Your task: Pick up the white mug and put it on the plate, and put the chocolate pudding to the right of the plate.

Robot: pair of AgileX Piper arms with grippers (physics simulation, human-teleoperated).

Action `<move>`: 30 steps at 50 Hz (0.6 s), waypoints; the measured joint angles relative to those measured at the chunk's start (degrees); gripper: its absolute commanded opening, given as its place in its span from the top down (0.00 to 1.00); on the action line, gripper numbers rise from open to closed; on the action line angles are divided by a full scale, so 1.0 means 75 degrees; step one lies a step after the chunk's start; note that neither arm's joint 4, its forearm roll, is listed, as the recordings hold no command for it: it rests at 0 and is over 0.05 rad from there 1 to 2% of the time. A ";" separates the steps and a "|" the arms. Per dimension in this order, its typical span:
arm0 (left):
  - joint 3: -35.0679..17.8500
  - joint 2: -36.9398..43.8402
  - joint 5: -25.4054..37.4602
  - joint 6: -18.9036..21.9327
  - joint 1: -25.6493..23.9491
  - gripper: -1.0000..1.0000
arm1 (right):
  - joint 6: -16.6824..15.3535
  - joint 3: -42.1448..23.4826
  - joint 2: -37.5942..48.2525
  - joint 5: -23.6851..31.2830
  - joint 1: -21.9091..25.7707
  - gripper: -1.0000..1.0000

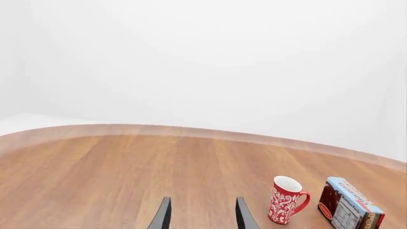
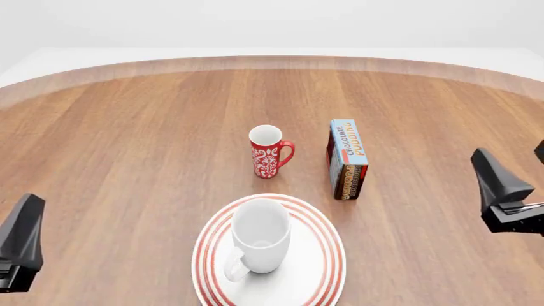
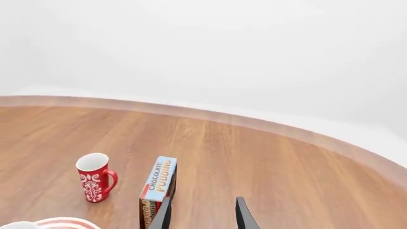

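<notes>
The white mug [image 2: 259, 239] stands upright on the plate [image 2: 330, 258] near the table's front, handle toward the front left. Just beyond the plate's right side, apart from it, rests the chocolate pudding [image 2: 348, 159], light-blue face up, also seen in the wrist views [image 1: 348, 207] [image 3: 157, 183]. My left gripper [image 1: 203, 200] is open and holds nothing; one of its fingers [image 2: 24, 239] shows at the front left. My right gripper [image 3: 203, 200] is open and empty, with a finger [image 2: 497, 182] right of the pudding and clear of it.
A red mug [image 2: 267, 152] with white ornament stands behind the plate, left of the pudding, handle to the right. The round wooden table's far edge [image 2: 272, 62] curves along the back. A sliver of the plate rim [image 3: 64, 222] shows in the right wrist view.
</notes>
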 measured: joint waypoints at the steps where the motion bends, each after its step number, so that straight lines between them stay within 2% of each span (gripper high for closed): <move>1: 0.0000 0.0000 -0.0001 -0.0003 0.0000 0.00 | -0.0016 -0.0050 0.0104 -0.0048 0.0030 0.00; 18: 0.0000 -0.0002 -0.0009 -0.0060 0.0011 0.00 | -0.0255 -0.1030 0.1857 -0.0700 0.0421 0.00; 30: 0.0000 -0.0002 -0.0015 -0.0109 0.0002 0.00 | -0.0460 -0.1654 0.2852 -0.0892 0.0522 0.00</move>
